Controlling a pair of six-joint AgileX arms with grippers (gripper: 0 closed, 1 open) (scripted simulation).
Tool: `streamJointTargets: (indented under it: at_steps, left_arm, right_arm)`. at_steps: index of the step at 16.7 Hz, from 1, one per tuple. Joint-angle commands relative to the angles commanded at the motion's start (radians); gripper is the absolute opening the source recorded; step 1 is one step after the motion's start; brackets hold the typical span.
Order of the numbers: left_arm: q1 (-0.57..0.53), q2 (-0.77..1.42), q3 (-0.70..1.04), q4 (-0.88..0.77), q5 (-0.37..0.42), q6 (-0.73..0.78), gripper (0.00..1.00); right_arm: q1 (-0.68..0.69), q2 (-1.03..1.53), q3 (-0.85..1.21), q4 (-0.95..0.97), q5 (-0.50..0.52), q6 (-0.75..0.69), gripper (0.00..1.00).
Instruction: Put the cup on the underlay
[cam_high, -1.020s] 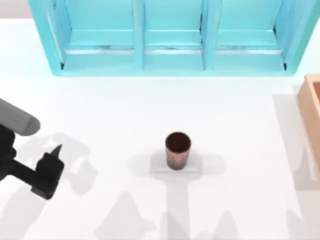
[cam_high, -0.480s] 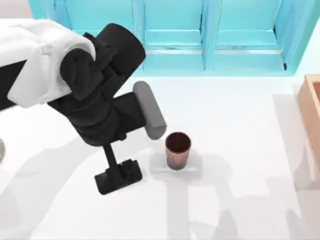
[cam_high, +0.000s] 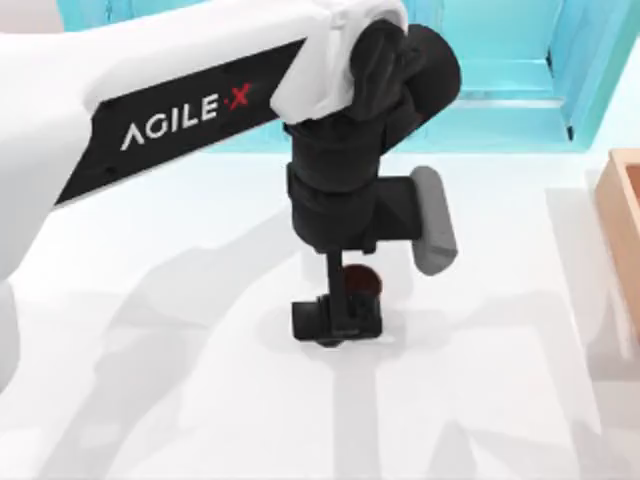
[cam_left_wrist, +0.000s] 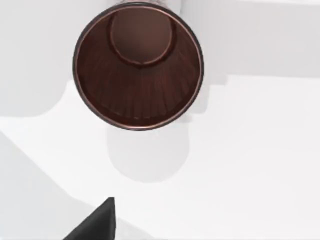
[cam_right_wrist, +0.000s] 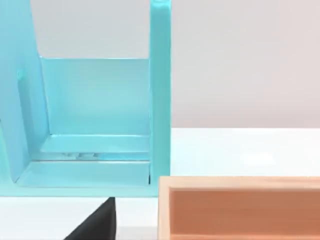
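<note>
One arm works: your left gripper (cam_high: 337, 322) hovers above the cup (cam_left_wrist: 138, 65), jaw state unclear; descend and grasp next.

The table (cam_high: 180, 400) was viewed from above by the top camera, angled slightly toward the turquoise shelf unit (cam_high: 500, 90) at the far edge, with the wooden box (cam_high: 625, 230) cut off at the right. The left wrist camera was pointed almost straight down from close above into the cup (cam_left_wrist: 138, 65); that cup (cam_high: 362, 282) was shared with the top view. The right wrist camera was held low and level, faced toward the shelf unit (cam_right_wrist: 95, 120) and the wooden box (cam_right_wrist: 240, 207), both shared with the top view.
</note>
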Motion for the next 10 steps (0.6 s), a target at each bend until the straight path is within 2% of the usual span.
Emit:
streamJointTargets:
  at_steps: [5, 10]
  left_arm:
    - [-0.016, 0.086, 0.21, -0.089, -0.001, 0.032, 1.0]
    - [-0.017, 0.093, 0.238, -0.099, -0.001, 0.035, 1.0]
  right_arm:
    - [0.0, 0.0, 0.0, 0.0, 0.0, 0.0, 1.0]
    - [0.0, 0.0, 0.0, 0.0, 0.0, 0.0, 1.0]
